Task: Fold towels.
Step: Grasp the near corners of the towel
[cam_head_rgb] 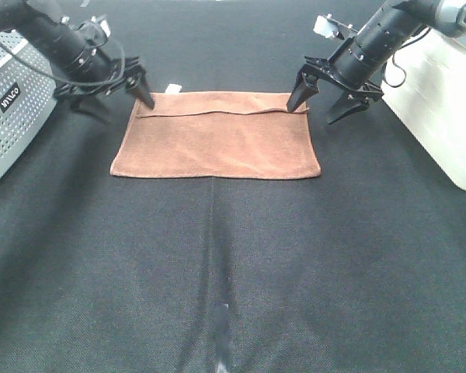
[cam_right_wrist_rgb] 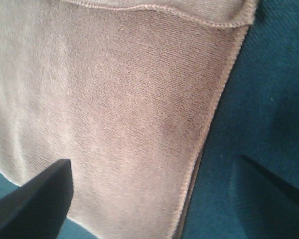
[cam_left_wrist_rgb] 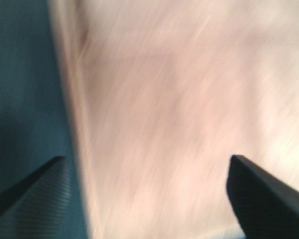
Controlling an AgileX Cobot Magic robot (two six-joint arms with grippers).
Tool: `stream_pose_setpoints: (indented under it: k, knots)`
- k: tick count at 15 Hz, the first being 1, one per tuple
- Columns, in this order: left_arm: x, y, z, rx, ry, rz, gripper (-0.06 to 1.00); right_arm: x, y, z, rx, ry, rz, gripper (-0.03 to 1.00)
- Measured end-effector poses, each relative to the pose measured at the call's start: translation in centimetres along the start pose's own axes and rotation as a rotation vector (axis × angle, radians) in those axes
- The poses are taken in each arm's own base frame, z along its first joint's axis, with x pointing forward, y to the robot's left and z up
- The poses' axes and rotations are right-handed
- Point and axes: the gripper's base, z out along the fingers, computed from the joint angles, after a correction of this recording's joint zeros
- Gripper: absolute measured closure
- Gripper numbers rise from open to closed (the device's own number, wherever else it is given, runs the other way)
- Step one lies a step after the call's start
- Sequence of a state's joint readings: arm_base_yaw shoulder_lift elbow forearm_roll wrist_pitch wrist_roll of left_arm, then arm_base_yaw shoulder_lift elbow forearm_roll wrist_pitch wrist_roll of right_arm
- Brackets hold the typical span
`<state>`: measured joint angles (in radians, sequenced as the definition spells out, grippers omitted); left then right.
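Observation:
The reddish-brown towel (cam_head_rgb: 217, 140) lies flat on the black table cloth (cam_head_rgb: 233, 272), folded once, with the upper layer's hem a little short of the far edge. A small white tag (cam_head_rgb: 172, 88) sticks out at its far left corner. My left gripper (cam_head_rgb: 116, 97) is open and empty over the far left corner. In the left wrist view (cam_left_wrist_rgb: 147, 158) the towel (cam_left_wrist_rgb: 179, 114) is blurred between its spread fingers. My right gripper (cam_head_rgb: 311, 115) is open and empty at the far right corner. The right wrist view (cam_right_wrist_rgb: 153, 159) shows the towel's stitched side hem (cam_right_wrist_rgb: 114, 109) between its fingers.
A grey perforated box (cam_head_rgb: 8, 101) stands at the left edge of the table. A white container (cam_head_rgb: 443, 101) stands at the right edge. The black cloth stretches toward the front of the table.

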<state>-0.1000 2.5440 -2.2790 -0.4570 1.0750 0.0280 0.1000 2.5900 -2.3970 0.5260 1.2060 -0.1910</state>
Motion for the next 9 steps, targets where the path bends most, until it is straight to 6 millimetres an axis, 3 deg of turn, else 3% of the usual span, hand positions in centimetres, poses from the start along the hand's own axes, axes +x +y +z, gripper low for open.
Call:
stream_pose_setpoints:
  k: [3, 5, 7, 9]
  knots:
    - [0.8, -0.3, -0.7, -0.009, 0.09, -0.036, 0.17, -0.1, 1.1, -2.0, -0.002, -0.029, 0.025, 0.17]
    - [1.0, -0.5, -2.3, -0.053, 0.095, -0.023, 0.18, 0.6, 1.7, -3.1, 0.003, -0.013, 0.032, 0.18]
    - [1.7, -0.8, -4.3, -0.087, 0.083, -0.028, 0.18, 2.6, 1.4, -2.6, 0.013, 0.07, 0.044, 0.18]
    - [3.4, 0.2, -4.2, -0.106, 0.089, -0.074, 0.18, 4.7, 0.6, -1.0, 0.001, 0.169, 0.075, 0.18]
